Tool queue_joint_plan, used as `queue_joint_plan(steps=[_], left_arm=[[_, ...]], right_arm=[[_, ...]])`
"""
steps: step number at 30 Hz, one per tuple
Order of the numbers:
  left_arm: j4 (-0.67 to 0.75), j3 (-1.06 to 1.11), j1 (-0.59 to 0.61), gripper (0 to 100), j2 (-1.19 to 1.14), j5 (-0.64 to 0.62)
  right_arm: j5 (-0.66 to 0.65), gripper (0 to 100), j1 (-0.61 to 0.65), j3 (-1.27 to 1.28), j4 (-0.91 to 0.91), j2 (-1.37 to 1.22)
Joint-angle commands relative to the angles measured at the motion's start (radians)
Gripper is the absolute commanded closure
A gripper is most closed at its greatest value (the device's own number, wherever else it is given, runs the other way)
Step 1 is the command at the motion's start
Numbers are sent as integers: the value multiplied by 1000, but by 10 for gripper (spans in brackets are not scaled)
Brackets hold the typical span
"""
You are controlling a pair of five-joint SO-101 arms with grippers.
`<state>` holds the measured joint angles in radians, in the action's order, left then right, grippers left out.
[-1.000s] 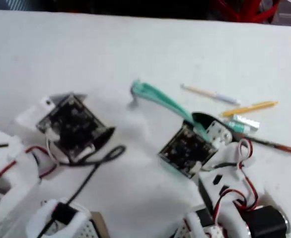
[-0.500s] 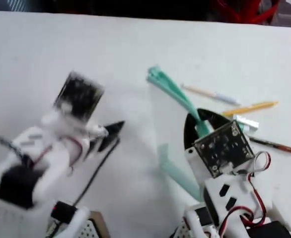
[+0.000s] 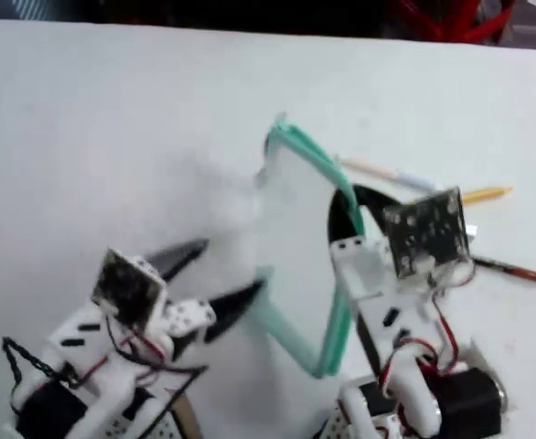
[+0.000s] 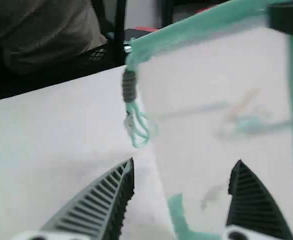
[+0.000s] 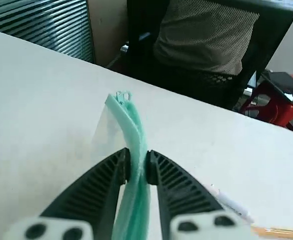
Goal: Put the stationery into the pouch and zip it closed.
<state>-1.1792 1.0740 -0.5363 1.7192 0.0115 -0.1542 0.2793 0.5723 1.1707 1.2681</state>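
The pouch [image 3: 293, 229] is translucent with mint green trim and stands lifted on edge mid-table. My right gripper [image 3: 352, 207] is shut on its green zip edge [image 5: 135, 135]. In the left wrist view the grey zip pull [image 4: 129, 90] with a green loop hangs at the pouch's upper corner. My left gripper [image 3: 231, 267] is open at the pouch's near lower corner [image 4: 176, 215], which lies between its fingers untouched. The stationery lies on the table behind the right arm: a pastel pen [image 3: 378, 170], a yellow pen [image 3: 485, 194] and a brown-tipped pen [image 3: 510, 269].
The white table [image 3: 112, 119] stretches wide to the left and back. Both arm bases crowd the front edge, and a black cable [image 3: 16, 361] hangs by the left arm. A red object [image 3: 442, 18] lies beyond the back edge.
The right gripper has kept the pouch standing on edge. The left arm swung back toward the front and now points its open fingers at the pouch's lower corner.
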Motion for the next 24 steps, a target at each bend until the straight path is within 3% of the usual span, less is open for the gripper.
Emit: queue_joint_plan(steps=[1, 10, 17, 24], left_arm=[[8, -38, -150, 691, 13, -11], [120, -38, -174, 696, 13, -15], [150, -35, -162, 720, -67, -9], [181, -32, 168, 721, -140, -9]], right_arm=[[31, 981, -5, 21, -147, 7], [34, 981, 4, 100, -326, -110], [25, 981, 131, 14, -334, -156], [-138, 981, 131, -189, 10, -154]])
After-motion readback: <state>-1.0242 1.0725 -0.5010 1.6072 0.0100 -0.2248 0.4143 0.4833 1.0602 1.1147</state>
